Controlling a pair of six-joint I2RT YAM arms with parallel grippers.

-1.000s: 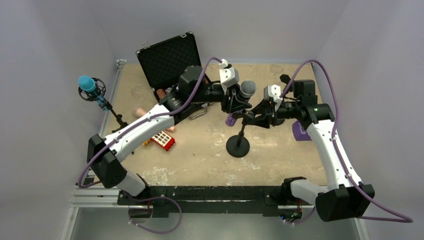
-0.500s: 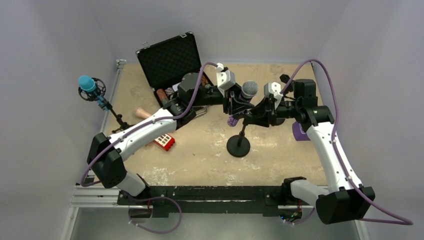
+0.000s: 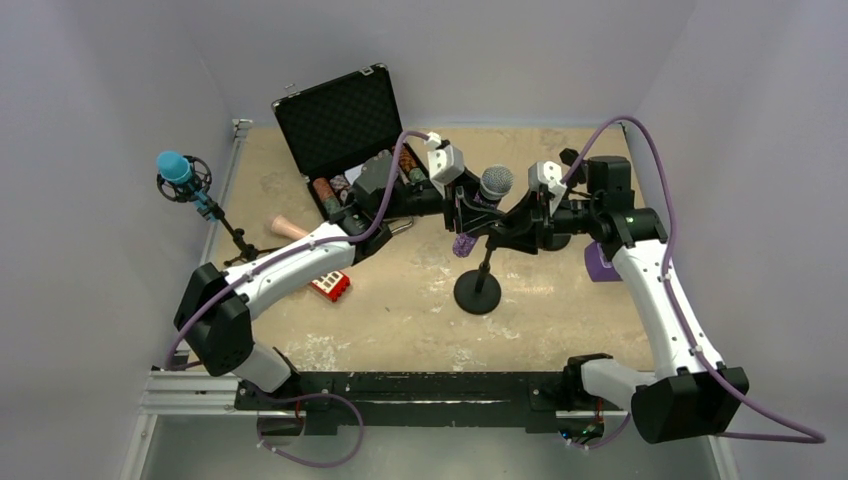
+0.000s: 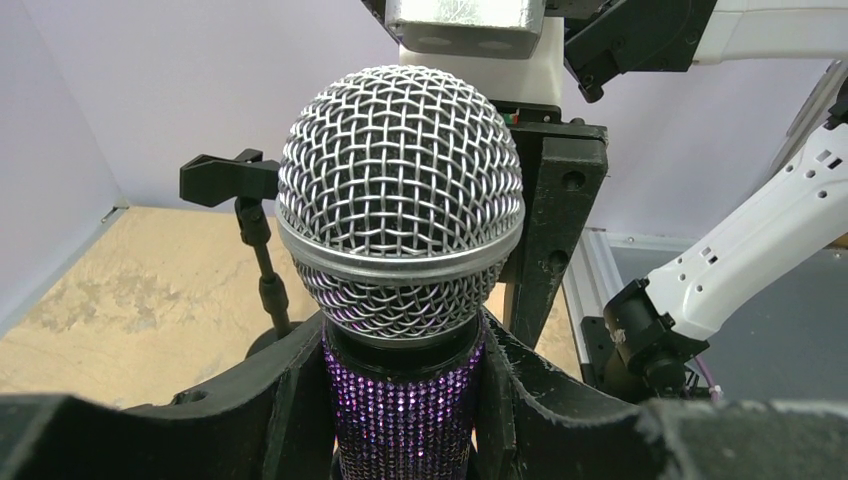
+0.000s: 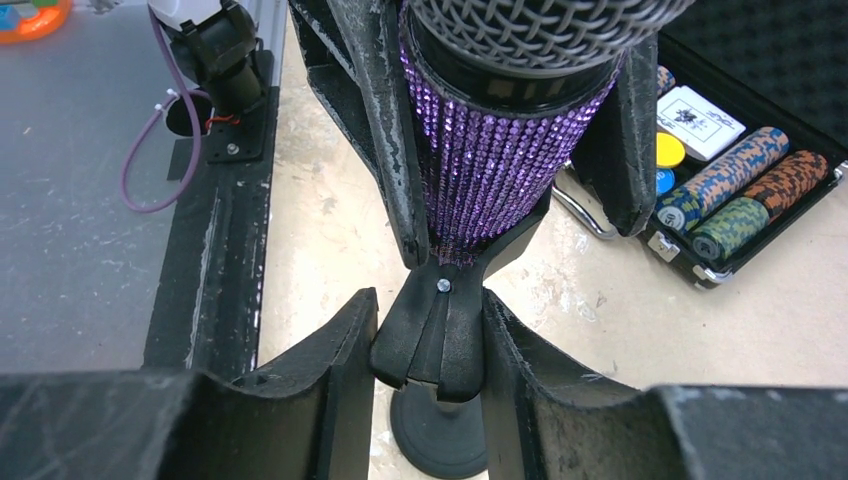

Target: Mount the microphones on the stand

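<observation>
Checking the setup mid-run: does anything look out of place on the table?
The peach-pink microphone lies loose on the table near the open case, in no stand. Nothing looks spilled or damaged.

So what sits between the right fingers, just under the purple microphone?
The stand's black clip, pressed between the right fingers, with the purple microphone meeting its top; right wrist view.
</observation>
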